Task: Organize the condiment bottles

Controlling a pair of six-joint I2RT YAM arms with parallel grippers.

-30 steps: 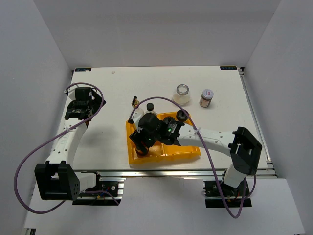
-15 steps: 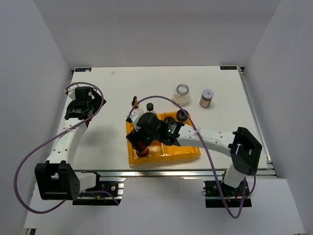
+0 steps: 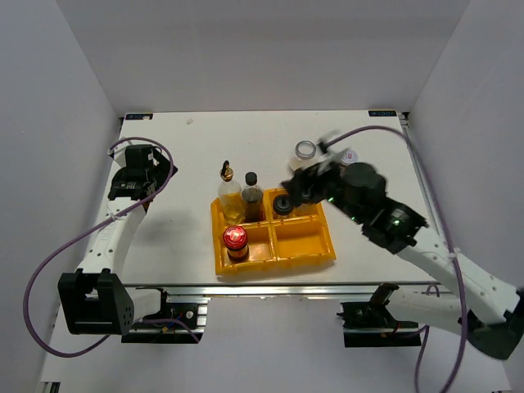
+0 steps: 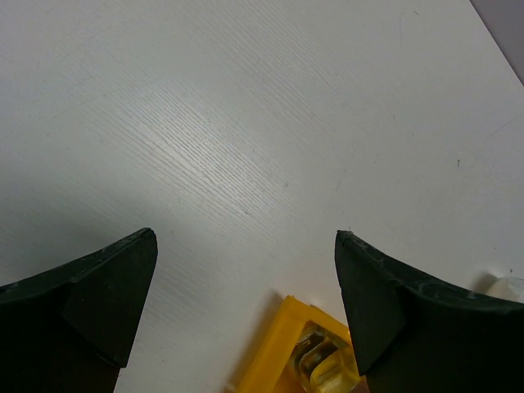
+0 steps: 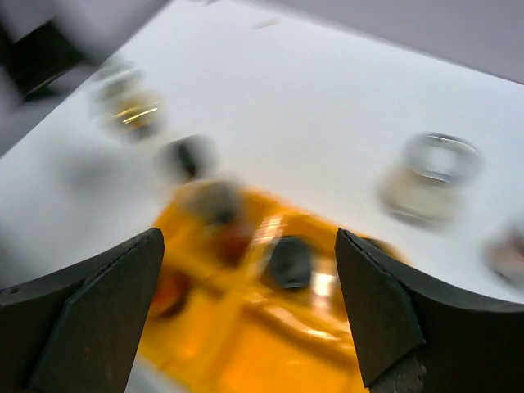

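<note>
The yellow tray (image 3: 307, 244) holds the red-lidded bottle (image 3: 236, 241) front left, the clear gold-topped bottle (image 3: 228, 195) and the tall dark black-capped bottle (image 3: 251, 195) back left, and a black-lidded shaker (image 3: 282, 204) back right. The wide clear jar (image 3: 305, 152) stands behind the tray. The silver-lidded jar (image 3: 348, 157) is mostly hidden by my arm. My right gripper (image 3: 304, 182) is open and empty above the tray's back right; its blurred view (image 5: 250, 233) shows the shaker (image 5: 288, 262) and the jar (image 5: 430, 176). My left gripper (image 3: 151, 168) is open over bare table (image 4: 246, 237).
The left wrist view shows the tray's corner (image 4: 286, 327) and the gold-topped bottle's glass (image 4: 323, 360) at its bottom edge. White walls enclose the table on three sides. A metal rail (image 3: 327, 286) runs along the front edge.
My right gripper let go of the red-lidded bottle in the tray's front left compartment, then rose and swung back to the right, fast enough to blur. The left arm has not moved.
</note>
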